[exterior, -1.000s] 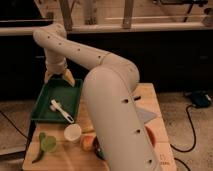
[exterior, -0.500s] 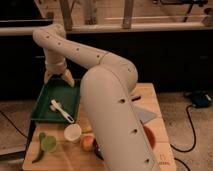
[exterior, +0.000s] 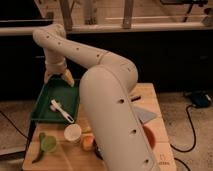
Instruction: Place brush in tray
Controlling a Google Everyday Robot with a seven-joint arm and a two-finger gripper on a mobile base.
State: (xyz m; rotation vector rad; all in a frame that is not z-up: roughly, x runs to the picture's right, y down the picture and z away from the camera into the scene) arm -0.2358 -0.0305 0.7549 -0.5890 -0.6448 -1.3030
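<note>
Hardly any change over the last second: tool (exterior: 59, 79) still hovers at upper left above the tray's (exterior: 44, 117) far rim, fingers spread apart and holding nothing. Brush (exterior: 61, 110) lies inside the tray, untouched. Looks placed already; only retreat remains.

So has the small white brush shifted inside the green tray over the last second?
No. The small white brush lies at the same spot against the rim of the shallow green plastic tray; the gripper hangs above the tray's far edge.
</note>
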